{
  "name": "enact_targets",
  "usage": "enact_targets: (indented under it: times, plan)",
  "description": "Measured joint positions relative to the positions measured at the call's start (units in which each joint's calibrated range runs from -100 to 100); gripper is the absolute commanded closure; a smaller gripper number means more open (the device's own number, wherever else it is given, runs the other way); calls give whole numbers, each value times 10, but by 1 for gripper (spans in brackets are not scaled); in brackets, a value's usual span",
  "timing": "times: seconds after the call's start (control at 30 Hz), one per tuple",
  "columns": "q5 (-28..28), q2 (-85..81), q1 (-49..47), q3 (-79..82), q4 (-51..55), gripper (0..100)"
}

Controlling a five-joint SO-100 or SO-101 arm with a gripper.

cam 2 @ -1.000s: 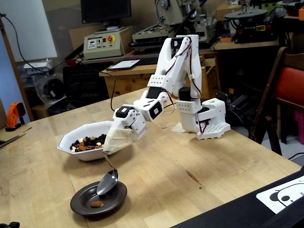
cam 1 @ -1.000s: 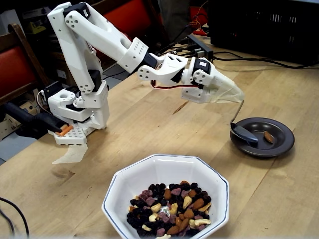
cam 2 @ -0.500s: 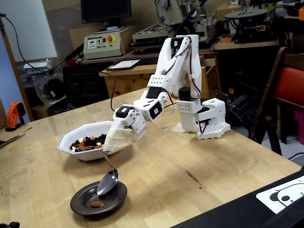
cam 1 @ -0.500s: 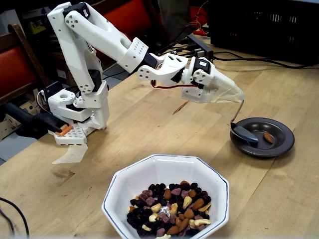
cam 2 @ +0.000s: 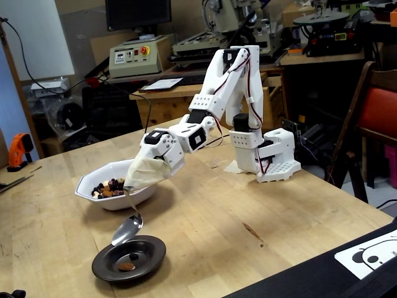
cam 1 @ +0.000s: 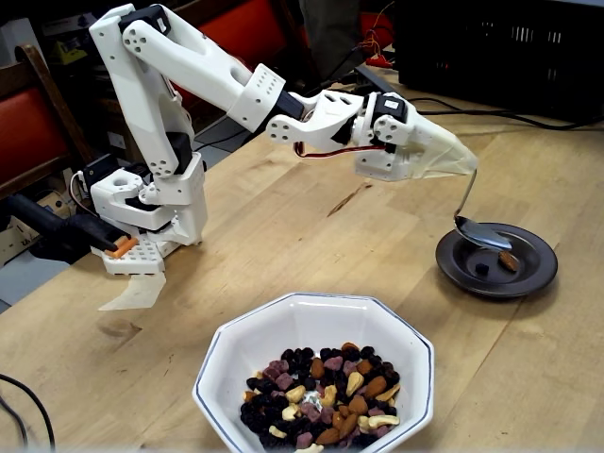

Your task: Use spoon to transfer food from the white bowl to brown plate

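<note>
The silver spoon [cam 1: 481,232] is held by its handle in my white gripper [cam 1: 462,162], which is shut on it. The spoon's bowl hangs tilted just over the brown plate [cam 1: 533,269], at its left part in a fixed view. The spoon [cam 2: 128,228] looks empty in both fixed views. The plate [cam 2: 152,251] holds an almond [cam 2: 126,267] and a dark berry [cam 2: 133,255]. The white bowl [cam 1: 245,335] stands at the table's front with the mixed food [cam 1: 321,396] in it. In the other fixed view the bowl [cam 2: 105,200] is behind the gripper [cam 2: 131,184].
The arm's white base [cam 1: 151,222] stands at the left of the wooden table [cam 1: 283,226]. A flat piece of pale tape or paper lies in front of it. A black crate [cam 1: 500,47] sits at the back right. A black mat with a printed sheet [cam 2: 372,251] lies on the table's edge.
</note>
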Motion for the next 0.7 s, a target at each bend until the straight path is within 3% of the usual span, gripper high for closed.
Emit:
enact_targets:
  times: [0.7]
  plan:
    - [0, -120, 108, 0, 0, 98]
